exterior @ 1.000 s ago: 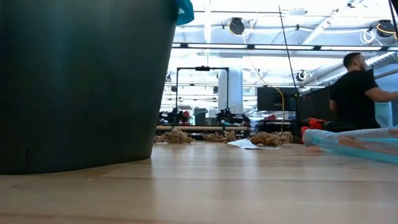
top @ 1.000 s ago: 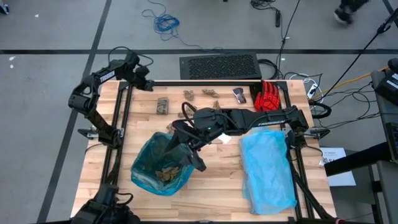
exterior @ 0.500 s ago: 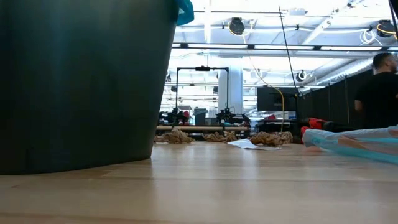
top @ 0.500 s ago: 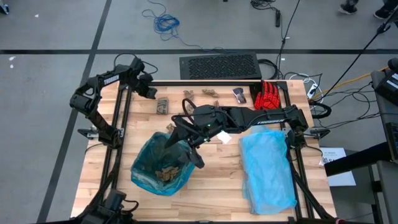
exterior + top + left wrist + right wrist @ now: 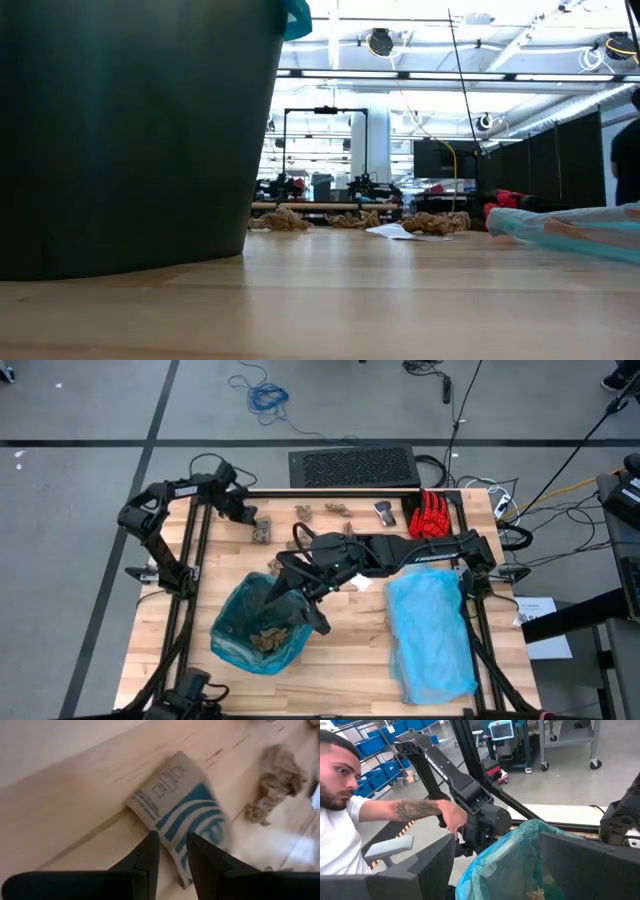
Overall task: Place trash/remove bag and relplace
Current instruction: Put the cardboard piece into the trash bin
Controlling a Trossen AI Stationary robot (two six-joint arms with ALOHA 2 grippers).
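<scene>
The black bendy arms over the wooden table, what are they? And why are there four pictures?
They are two robot arms, each ending in a two-finger gripper. One picture looks down from above, one peeks level across the table top, and two come from small cameras on the arms' wrists. On the wooden table stands a teal-green bag with brown paper scraps inside it. More loose scraps lie along the table's far side, near a red glove, and a pale blue plastic bag lies on the right arm's side. The left gripper hovers, fingers a little apart, over a printed brown scrap; it holds nothing. The right gripper is at the teal-green bag's rim with its fingers wide open. Its wrist camera also sees a person beside the table.
</scene>
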